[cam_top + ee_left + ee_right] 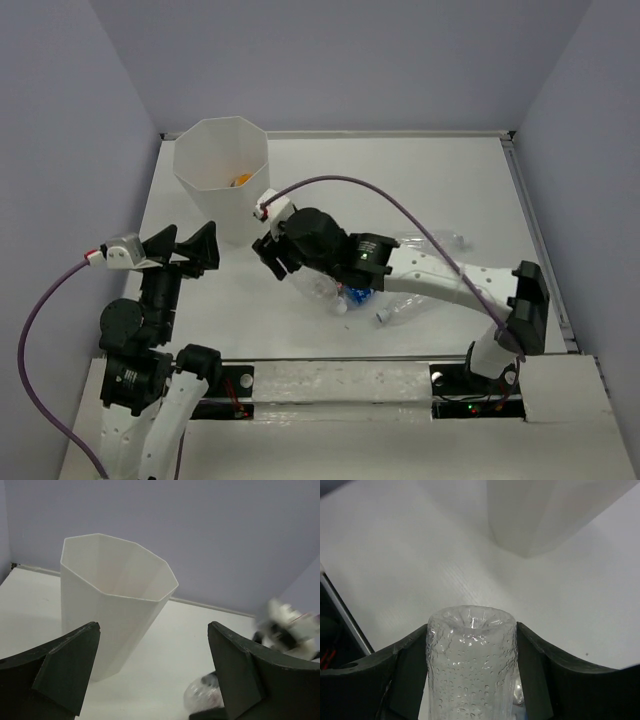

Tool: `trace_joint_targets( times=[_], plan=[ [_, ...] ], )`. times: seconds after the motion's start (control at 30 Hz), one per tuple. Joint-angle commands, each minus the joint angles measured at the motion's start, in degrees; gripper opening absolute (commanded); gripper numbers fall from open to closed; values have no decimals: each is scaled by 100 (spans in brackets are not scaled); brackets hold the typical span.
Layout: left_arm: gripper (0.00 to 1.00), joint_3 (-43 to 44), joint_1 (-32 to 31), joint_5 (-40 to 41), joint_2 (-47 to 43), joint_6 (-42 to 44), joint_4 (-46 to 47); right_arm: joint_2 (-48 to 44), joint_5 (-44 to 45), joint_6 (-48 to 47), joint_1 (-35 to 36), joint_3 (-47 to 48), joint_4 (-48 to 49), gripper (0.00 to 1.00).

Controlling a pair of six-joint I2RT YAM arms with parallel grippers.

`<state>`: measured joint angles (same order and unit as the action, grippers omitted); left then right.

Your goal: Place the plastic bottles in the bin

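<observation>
The bin (220, 165) is a tall white translucent tub with flat faceted sides that narrow toward the base. It stands upright at about 10 o'clock on the white table (400, 180). Low inside it, toward its 4 o'clock wall, an orange bottle (242, 180) shows only as a small patch of colour. The right gripper (278, 258) is near the table's centre, just off the bin's 5 o'clock side. Its jaws are closed partway onto a clear bottle with droplets (318, 288). In the right wrist view both fingers (402, 672) press the sides of this bottle (470, 665). Its dimpled base points ahead toward the bin's foot (540, 520), and water beads cover its wall. Its white-capped end trails toward 5 o'clock. Touching that end lies a blue-labelled bottle (358, 294). At 4 o'clock from the blue one a second clear bottle (405, 307) lies on its side, its white cap toward the near edge. A third clear bottle (440, 240) lies at 2 o'clock from the right forearm, partly hidden by it. That makes five bottles in view: three clear, one blue-labelled and one orange, with one bin. The left gripper (185, 250) hangs at the bin's 7 o'clock side. Its jaws are spread wide with nothing between them, and they frame the bin (110, 605) in the left wrist view.
</observation>
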<state>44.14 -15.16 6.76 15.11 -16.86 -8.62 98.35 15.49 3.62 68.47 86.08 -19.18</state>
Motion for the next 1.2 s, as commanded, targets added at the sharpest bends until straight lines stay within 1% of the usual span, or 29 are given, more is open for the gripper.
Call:
trace_joint_targets(
  times=[0.0, 0.03, 0.1, 0.13, 0.17, 0.23, 0.3, 0.33, 0.37, 0.43, 0.47, 0.5, 0.53, 0.57, 0.63, 0.67, 0.7, 0.8, 0.9, 0.93, 0.97, 1.0, 1.03, 1.07, 1.1, 1.13, 1.17],
  plan=[
    [99, -501, -101, 246, -385, -203, 300, -729, 174, -835, -316, 812, 880, 40],
    [99, -546, -110, 272, -404, -238, 291, -720, 165, -923, -377, 1083, 1238, 39],
    [99, -503, -189, 282, -465, -239, 256, -642, 139, -1257, -466, 1313, 1792, 39],
    [99, -529, -233, 264, -483, -265, 299, -563, 148, -1345, -544, 1445, 2447, 39],
    [99, -555, -277, 212, -483, -265, 369, -301, 78, -1451, -667, 1881, 2663, 39],
    [99, -564, -409, 115, -439, -247, 405, 69, 16, -1591, -790, 2463, 2962, 39],
    [99, -573, -496, 71, -430, -212, 414, 640, -19, -1882, -966, 2973, 3586, 39],
    [99, -573, -567, 71, -456, -212, 414, 833, -80, -1891, -1054, 3480, 3918, 39],
    [99, -564, -602, 79, -474, -195, 405, 1009, -168, -1874, -1142, 3703, 4096, 38],
    [99, -582, -637, 88, -500, -212, 431, 1465, -439, -1550, -1388, 4029, 4465, 38],
    [99, -582, -646, 97, -509, -212, 484, 1607, -685, -1287, -1510, 4222, 4858, 37],
    [99, -582, -664, 97, -501, -212, 493, 1748, -748, -1215, -1512, 4285, 5088, 36],
    [99, -573, -681, 106, -501, -203, 502, 2097, -784, -1171, -1512, 4390, 5413, 36],
    [99, -573, -760, 106, -501, -203, 485, 2319, -810, -1162, -1573, 4852, 5425, 36],
    [99, -556, -857, 141, -509, -203, 432, 2784, -828, -1074, -1625, 5425, 5381, 35],
    [99, -556, -936, 167, -527, -186, 414, 3213, -845, -961, -1626, 5959, 5372, 34],
    [99, -547, -971, 185, -536, -186, 397, 3417, -863, -872, -1626, 6207, 5302, 34],
    [99, -538, -1050, 290, -545, -142, 379, 3744, -916, -618, -1758, 6386, 5302, 33],
    [99, -529, -1165, 290, -518, -116, 388, 3604, -925, -389, -1811, 5598, 5617, 33],
    [99, -521, -1200, 316, -510, -98, 388, 3587, -959, -379, -1811, 5508, 5618, 34],
    [99, -512, -1209, 325, -501, -81, 405, 3569, -1012, -379, -1811, 5394, 5566, 37],
    [99, -503, -1218, 334, -492, -63, 397, 3499, -1178, -153, -1811, 5105, 5565, 44],
    [99, -494, -1226, 352, -501, -54, 405, 3481, -1275, -107, -1811, 5103, 5557, 55],
    [99, -503, -1235, 352, -509, -45, 388, 3463, -1389, -98, -1811, 4989, 5374, 74],
    [99, -494, -1244, 361, -518, -45, 396, 3455, -1495, -107, -1811, 5014, 5242, 79],
    [99, -503, -1261, 369, -501, -45, 396, 3455, -1557, -142, -1811, 5197, 4875, 84],
    [99, -494, -1262, 369, -501, -45, 388, 3455, -1714, -194, -1811, 5312, 4697, 87]
  ],
)
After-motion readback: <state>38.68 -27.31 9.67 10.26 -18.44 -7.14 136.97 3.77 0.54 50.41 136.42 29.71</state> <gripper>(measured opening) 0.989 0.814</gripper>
